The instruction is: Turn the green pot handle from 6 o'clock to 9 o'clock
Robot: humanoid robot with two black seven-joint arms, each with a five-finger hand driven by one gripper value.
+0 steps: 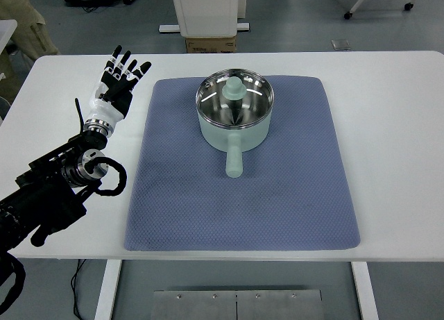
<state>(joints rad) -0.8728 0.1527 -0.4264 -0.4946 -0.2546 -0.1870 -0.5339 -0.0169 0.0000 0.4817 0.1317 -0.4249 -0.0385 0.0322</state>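
- Under everything else, a white table [388, 91] fills most of the top view, and every place below is given relative to the blue mat that lies on it
- Covering the middle of the table, the blue mat [291, 195] is a quilted rectangle with rounded corners, its near edge close to the table's near edge
- Off the mat's left edge, the left arm [62, 184] comes in from the lower left, black and jointed, with a looped cable beside its wrist
- On the far half of the mat, a little left of the mat's centre, the green pot [234, 125] stands upright with a glass lid seated on it
- Left of the mat's far left corner, clear of the cloth and well apart from the pot, the left hand [118, 84] hovers over bare table with its fingers spread and holding nothing
- From the pot's near wall, the pot handle [234, 160] points straight toward the mat's near edge, at six o'clock
- At the lid's centre, a pale green lid knob [233, 89] stands up
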